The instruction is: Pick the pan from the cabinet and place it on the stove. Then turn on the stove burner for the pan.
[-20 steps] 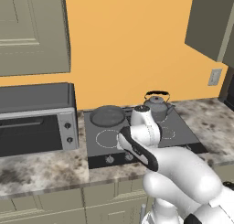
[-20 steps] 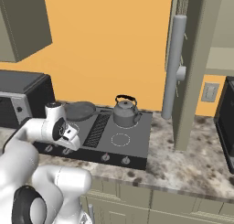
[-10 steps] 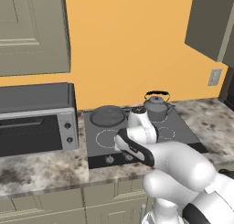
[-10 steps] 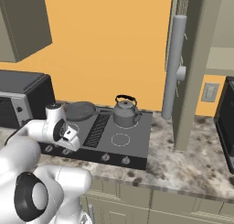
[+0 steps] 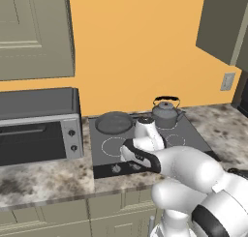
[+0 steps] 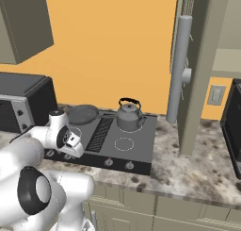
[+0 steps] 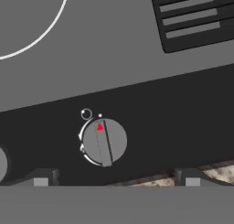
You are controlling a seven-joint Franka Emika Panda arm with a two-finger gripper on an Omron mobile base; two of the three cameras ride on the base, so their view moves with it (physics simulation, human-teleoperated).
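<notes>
**Hand view: gripper over a front knob of the stove, pan already on the back-left burner**

Hand view looks straight at a round grey knob [image 7: 105, 142] on the dark front strip of the stove [image 7: 114, 58]. The knob's red marker points up, toward a small white ring just above it. The two fingertips [image 7: 41, 178] rise at the bottom edge, well apart, one on each side of the knob and touching nothing, so the gripper [image 7: 116, 179] stands open. A white burner ring curves at the upper left, and the ribbed grill [image 7: 196, 17] sits at the upper right.

In the left base view the pan [image 5: 115, 122] rests on the back-left burner of the stove [image 5: 193, 134], with the kettle [image 5: 165, 112] on the back-right one. The toaster oven [image 5: 38, 127] stands on the desk [image 5: 48, 175] just left of the stove, and the cabinet [image 5: 34, 33] hangs above it, its door shut.

Compared with a second ago, the arm's wrist has moved lower and further left across the stove, toward the front knobs. In the right base view the gripper [image 6: 73, 141] now hangs over the stove's front-left edge. Pan, kettle and toaster oven lie as before.
</notes>
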